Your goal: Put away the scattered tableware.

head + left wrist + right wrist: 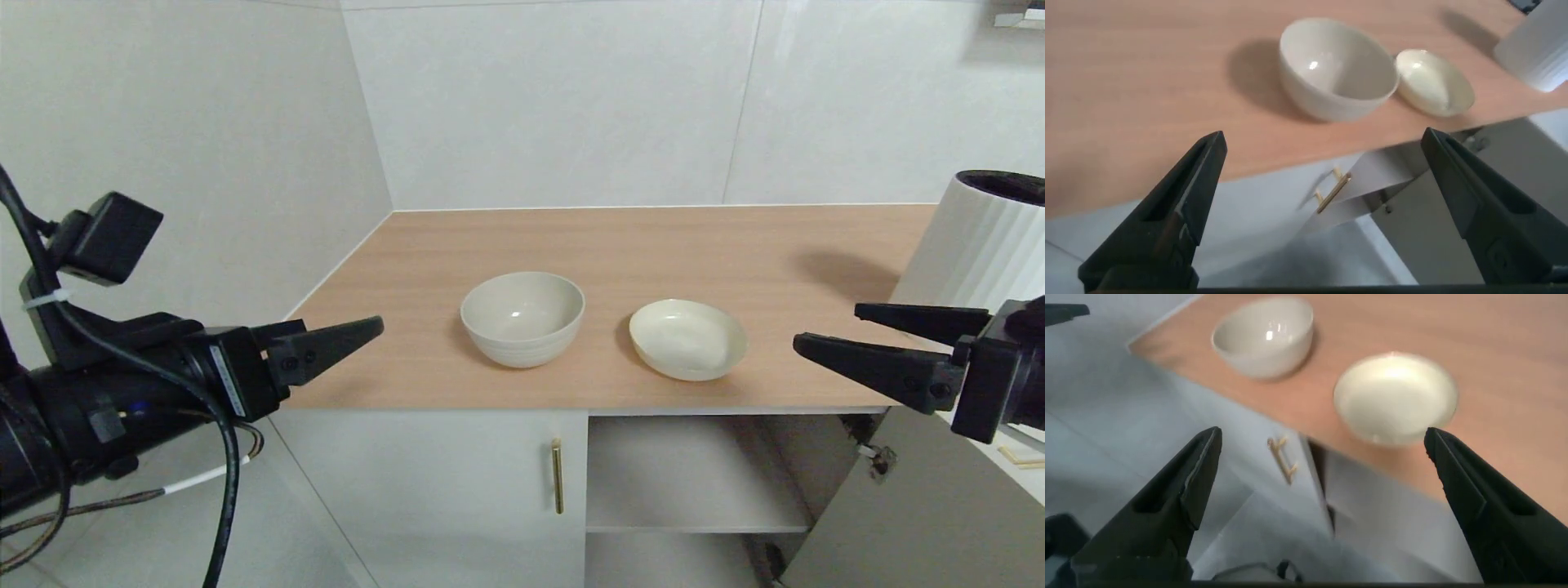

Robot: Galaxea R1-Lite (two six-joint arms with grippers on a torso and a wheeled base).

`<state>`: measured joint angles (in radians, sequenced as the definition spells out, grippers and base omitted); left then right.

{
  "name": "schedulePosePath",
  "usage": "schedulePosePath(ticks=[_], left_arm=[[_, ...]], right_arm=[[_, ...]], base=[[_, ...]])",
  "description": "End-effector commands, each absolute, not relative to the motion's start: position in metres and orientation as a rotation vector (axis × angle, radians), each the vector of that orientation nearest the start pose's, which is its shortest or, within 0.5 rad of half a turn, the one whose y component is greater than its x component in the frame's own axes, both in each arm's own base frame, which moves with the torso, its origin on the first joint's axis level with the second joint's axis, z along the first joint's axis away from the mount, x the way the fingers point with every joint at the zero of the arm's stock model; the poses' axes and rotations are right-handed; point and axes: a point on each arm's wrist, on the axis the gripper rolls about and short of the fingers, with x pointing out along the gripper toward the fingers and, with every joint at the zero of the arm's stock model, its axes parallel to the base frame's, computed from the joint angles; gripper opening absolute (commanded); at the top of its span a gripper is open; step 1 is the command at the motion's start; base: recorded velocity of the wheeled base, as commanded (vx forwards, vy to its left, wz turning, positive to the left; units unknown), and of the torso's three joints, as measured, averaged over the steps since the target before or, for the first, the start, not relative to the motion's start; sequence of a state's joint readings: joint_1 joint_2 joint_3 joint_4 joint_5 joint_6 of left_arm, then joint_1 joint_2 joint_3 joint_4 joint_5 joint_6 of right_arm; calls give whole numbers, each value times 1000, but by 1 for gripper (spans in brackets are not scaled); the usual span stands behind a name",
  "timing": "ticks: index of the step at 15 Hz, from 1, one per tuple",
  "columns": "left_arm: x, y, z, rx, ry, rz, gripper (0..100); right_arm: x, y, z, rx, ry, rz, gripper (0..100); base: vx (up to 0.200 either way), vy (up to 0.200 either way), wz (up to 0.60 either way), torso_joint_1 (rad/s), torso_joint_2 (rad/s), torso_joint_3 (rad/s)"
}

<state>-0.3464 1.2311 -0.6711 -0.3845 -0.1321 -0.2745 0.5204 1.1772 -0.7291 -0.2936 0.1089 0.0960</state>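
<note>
The left gripper point(367, 328) hangs at the middle left of the head frame, its tip near the front left corner of the counter point(653, 237). The left wrist view shows its two black fingers point(1167, 220) spread wide, gripping and touching nothing. The right gripper point(826, 325) sits at the middle right, its fingers likewise parted and bare, pointing toward the dish point(688, 339) but well apart from it. Both task pieces stand upright on the wooden counter near its front edge. A deeper pale bowl point(522, 318) is just left of frame centre and the shallower cream dish just right of centre, near each other but not touching. Below the counter, at lower centre, is a white shut door point(457, 490) with a gold handle point(557, 476). Just to its right a compartment stands open, showing a white shelf point(686, 490), with the open door point(898, 506) swung out at the lower right. A white ribbed canister point(980, 245) stands at the right edge, behind the right gripper.
</note>
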Motion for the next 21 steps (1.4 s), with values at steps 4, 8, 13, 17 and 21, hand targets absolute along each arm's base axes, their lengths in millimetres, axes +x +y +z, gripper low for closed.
schedulePosePath(ticks=[4,8,13,17,21], left_arm=[[220,-82,296,-247,272,-434,100],[277,-105,262,-273,410,-274,100],[294,-121,245,-292,471,-175,100],[310,-142,216,-258,554,-192,100],[321,-152,199,-241,600,-197,100]], right_arm=[[237,124,291,93,340,441,100],[283,137,261,224,528,178,100],[297,142,244,196,531,90,100],[297,142,245,201,522,90,100],[297,142,245,201,522,90,100]], base=[[0,0,0,8,-19,-9],[0,0,0,0,0,0],[0,0,0,0,0,0],[0,0,0,0,0,0],[0,0,0,0,0,0]])
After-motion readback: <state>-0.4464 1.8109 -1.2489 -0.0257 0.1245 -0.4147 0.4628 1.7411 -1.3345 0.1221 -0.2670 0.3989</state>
